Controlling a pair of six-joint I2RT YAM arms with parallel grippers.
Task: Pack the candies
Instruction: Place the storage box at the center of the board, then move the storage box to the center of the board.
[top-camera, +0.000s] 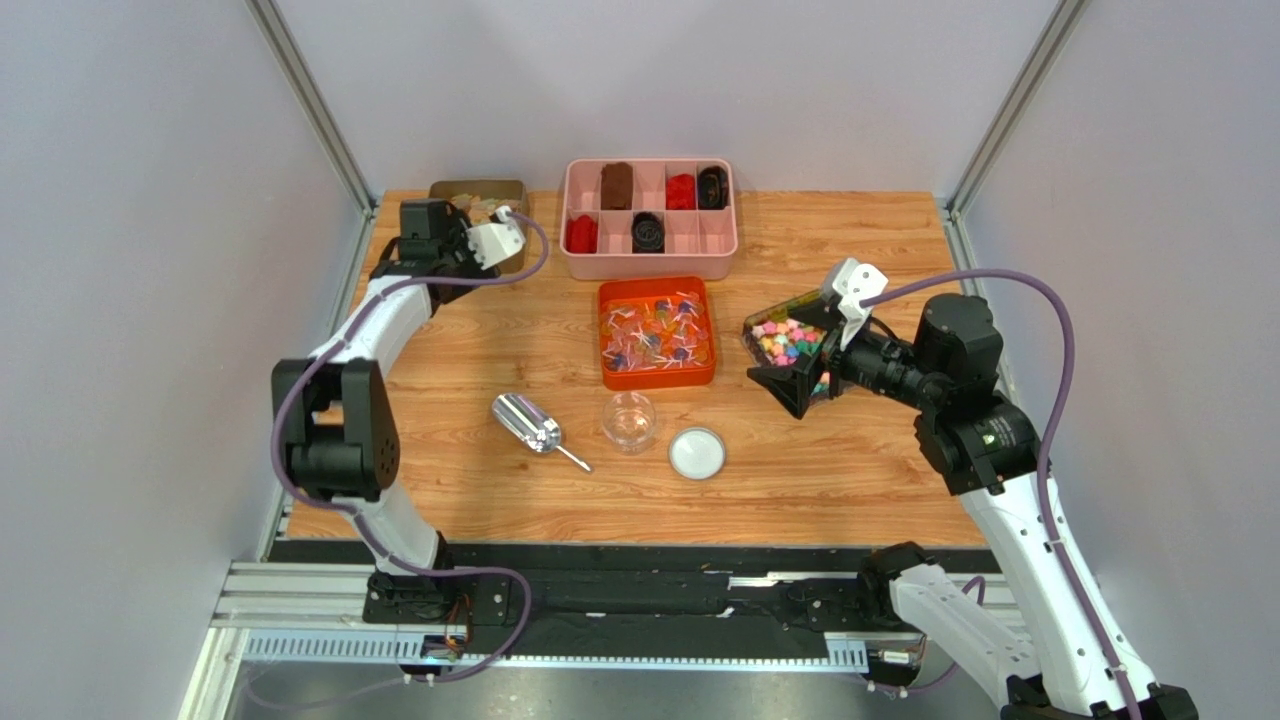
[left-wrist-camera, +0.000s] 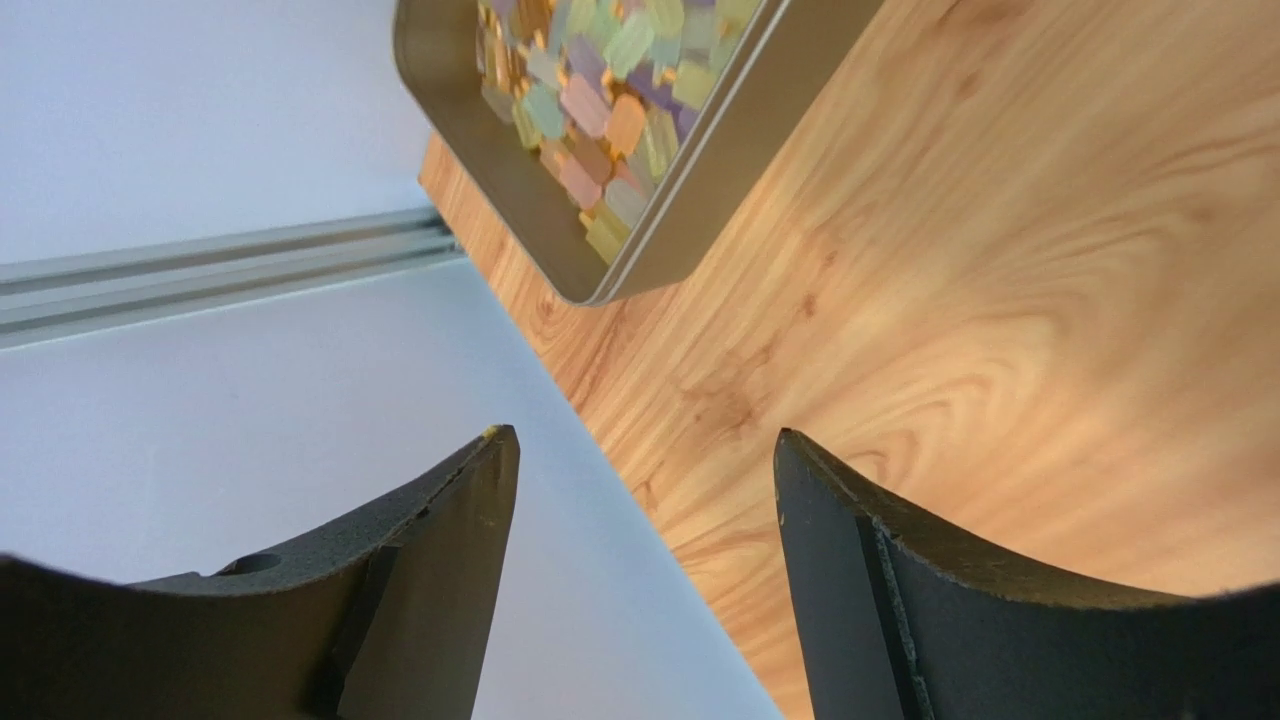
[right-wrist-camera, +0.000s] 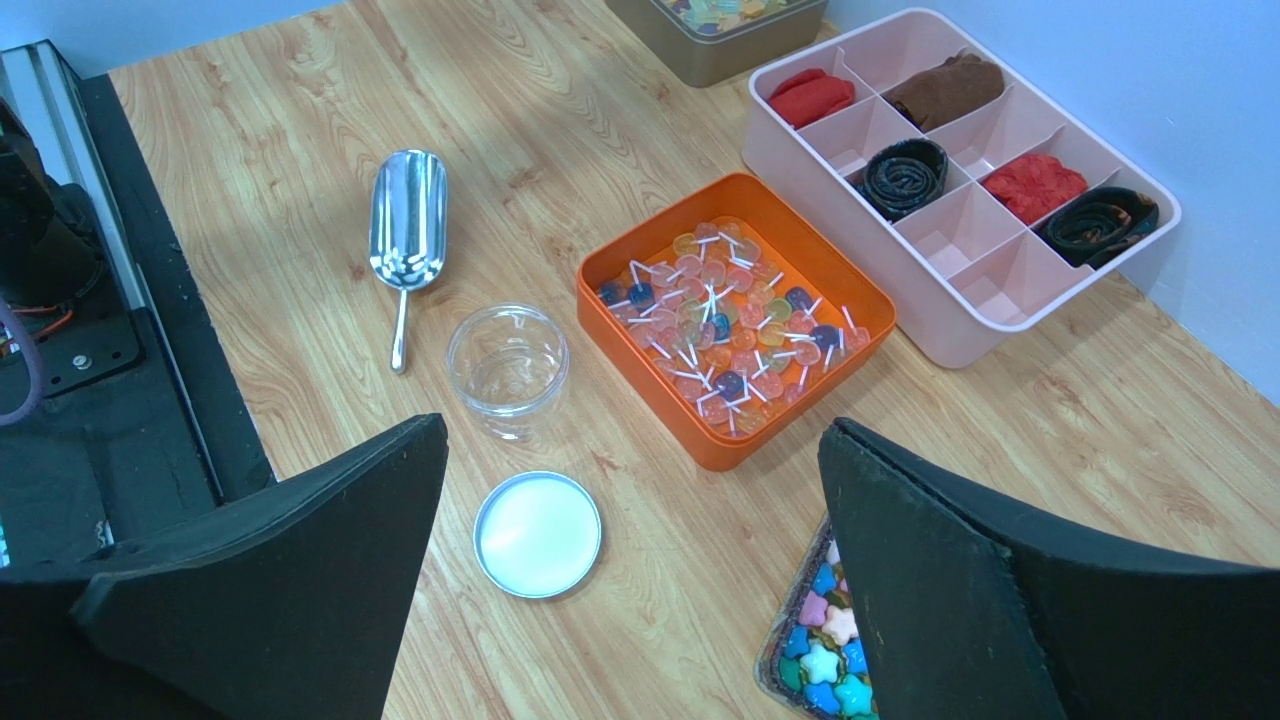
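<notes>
The candies (top-camera: 657, 333) are small shiny translucent sweets in pink, blue, purple and whitish, lying in an orange tray (top-camera: 609, 300) at mid-table. They also show in the right wrist view (right-wrist-camera: 729, 318), in the same tray (right-wrist-camera: 661, 393). A clear glass jar (top-camera: 630, 422) stands open in front of the tray, with its white lid (top-camera: 696, 452) lying beside it. My left gripper (top-camera: 466, 248) is open and empty at the back left, over the table just in front of the metal tin. My right gripper (top-camera: 801, 368) is open and empty (right-wrist-camera: 631, 435), hovering right of the orange tray.
A metal scoop (top-camera: 534, 425) lies left of the jar. A dark tray of bright star-shaped candies (top-camera: 784, 342) sits under my right gripper. A metal tin of pastel pieces (left-wrist-camera: 631, 90) is at the back left. A pink divided box (top-camera: 649, 218) stands at the back.
</notes>
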